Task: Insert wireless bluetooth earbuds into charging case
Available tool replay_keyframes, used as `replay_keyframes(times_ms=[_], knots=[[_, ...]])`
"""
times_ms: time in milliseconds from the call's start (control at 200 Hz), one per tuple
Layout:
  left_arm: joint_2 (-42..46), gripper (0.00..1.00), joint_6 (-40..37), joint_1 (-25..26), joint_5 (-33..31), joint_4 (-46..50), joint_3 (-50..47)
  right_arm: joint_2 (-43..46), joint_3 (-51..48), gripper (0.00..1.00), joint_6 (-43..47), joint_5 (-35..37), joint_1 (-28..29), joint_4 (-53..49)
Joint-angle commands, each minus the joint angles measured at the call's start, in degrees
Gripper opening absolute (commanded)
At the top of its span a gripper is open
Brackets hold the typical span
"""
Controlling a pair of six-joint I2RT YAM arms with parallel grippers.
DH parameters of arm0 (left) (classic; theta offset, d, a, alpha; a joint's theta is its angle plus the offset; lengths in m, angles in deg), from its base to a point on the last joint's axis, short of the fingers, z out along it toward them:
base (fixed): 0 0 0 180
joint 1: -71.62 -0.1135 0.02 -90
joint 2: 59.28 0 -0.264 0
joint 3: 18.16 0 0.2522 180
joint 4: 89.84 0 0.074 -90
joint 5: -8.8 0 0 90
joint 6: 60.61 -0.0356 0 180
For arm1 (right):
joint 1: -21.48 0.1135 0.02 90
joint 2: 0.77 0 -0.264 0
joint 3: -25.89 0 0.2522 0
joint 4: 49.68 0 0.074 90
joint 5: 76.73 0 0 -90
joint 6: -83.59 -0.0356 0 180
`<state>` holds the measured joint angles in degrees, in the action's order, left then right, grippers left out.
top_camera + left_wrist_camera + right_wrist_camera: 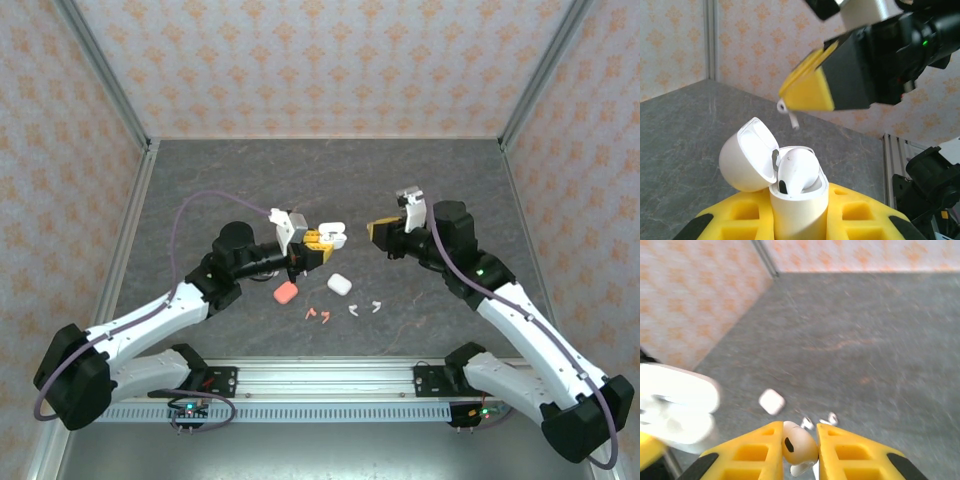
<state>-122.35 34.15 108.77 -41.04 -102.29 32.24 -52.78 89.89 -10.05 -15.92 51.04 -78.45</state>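
Observation:
My left gripper (pixel 316 241) is shut on an open white charging case (pixel 800 207), held upright above the table with its lid (pixel 746 156) swung back. One white earbud (pixel 797 170) sits in the case. My right gripper (pixel 800 426) is shut on another white earbud (pixel 799 445), whose stem (pixel 791 117) hangs just above the open case in the left wrist view. On the table below lie two white earbuds (pixel 354 309) (pixel 377 306) and two salmon-pink earbuds (pixel 312 313) (pixel 327 317).
A closed white case (pixel 339 284) and a closed pink case (pixel 285 292) lie on the grey tabletop (pixel 330 180) near the loose earbuds. Patterned walls enclose the table on three sides. A metal rail (pixel 320 380) runs along the near edge.

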Motion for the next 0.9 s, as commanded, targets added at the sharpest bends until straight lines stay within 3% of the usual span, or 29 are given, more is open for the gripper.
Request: replay_keyframes(times_ms=[0,280,896], knots=[[-0.54,0.00,1.61,0.30,2.60,-4.37,1.80,0.77,2.98,0.20,4.27,-3.94,2.87,4.95],[-0.26,0.00,2.01,0.28,4.13,-4.77,2.09,-1.46,5.32,0.20,7.66,-3.95,8.84,6.92],[-0.04,0.00,3.48,0.30,4.31,-6.75,1.78,-1.79,2.71,0.20,8.47,-3.58,9.33,4.13]])
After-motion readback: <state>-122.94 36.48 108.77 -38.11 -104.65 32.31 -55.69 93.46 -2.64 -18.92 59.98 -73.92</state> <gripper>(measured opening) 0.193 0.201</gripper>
